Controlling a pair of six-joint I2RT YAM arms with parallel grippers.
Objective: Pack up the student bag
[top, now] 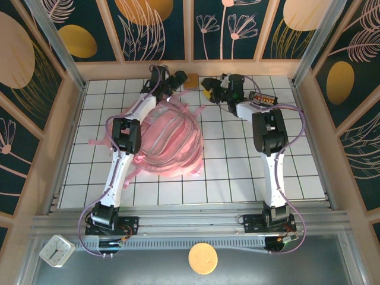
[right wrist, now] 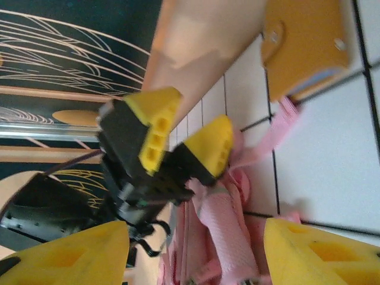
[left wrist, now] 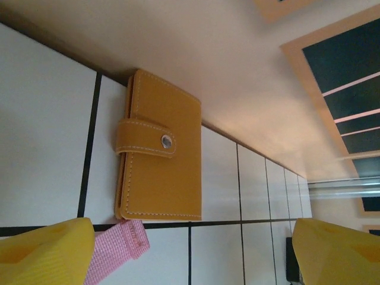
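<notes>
Pink student bag (top: 169, 142), mustard wallet (left wrist: 160, 148) with white stitching, white table (top: 237, 172) gridded black.

Top camera: high, rear, looking down over entire surface (top: 237, 172). Wrist cameras: close, low-angle; all three views share tan wallet (left wrist: 160, 154).

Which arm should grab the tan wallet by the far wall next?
Left. The wallet lies centred ahead of the left gripper, jaws open. In the right gripper's wrist view it sits off in one corner, with the left gripper beside it.
</notes>
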